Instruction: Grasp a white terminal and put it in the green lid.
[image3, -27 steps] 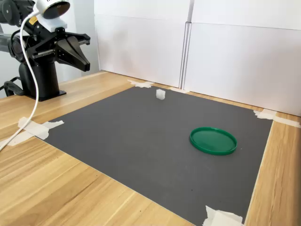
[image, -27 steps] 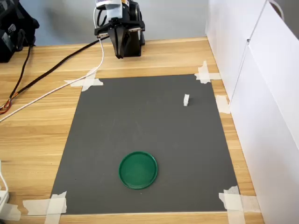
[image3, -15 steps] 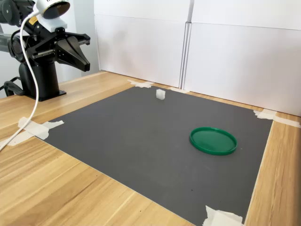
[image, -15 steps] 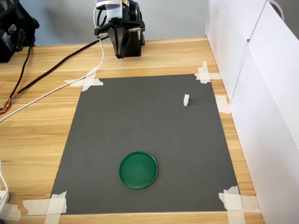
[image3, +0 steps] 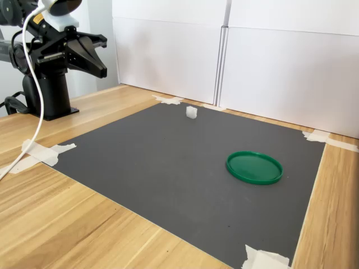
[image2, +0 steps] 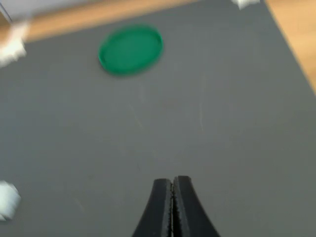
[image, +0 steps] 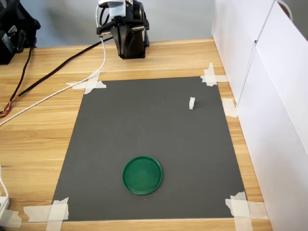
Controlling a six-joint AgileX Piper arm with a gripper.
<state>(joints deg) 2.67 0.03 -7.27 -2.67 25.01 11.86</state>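
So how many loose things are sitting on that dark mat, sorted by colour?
White: 1, the white terminal, near the mat's far corner in the first exterior view.
Green: 1, the green lid, which holds nothing.
Total: 2, not counting the tape at the corners.

The end effector point(image2: 172, 190) hangs aloft (jaws pressed together, gripping nothing).

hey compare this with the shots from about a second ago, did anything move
Only the arm moved: the black pincer, jaws shut in the wrist view, has lifted slightly from where it hung near the arm's base and holds nothing. The tiny white plastic terminal sits where it was on the dark grey mat, and the round dark green plastic lid lies in the same spot, with nothing in it.
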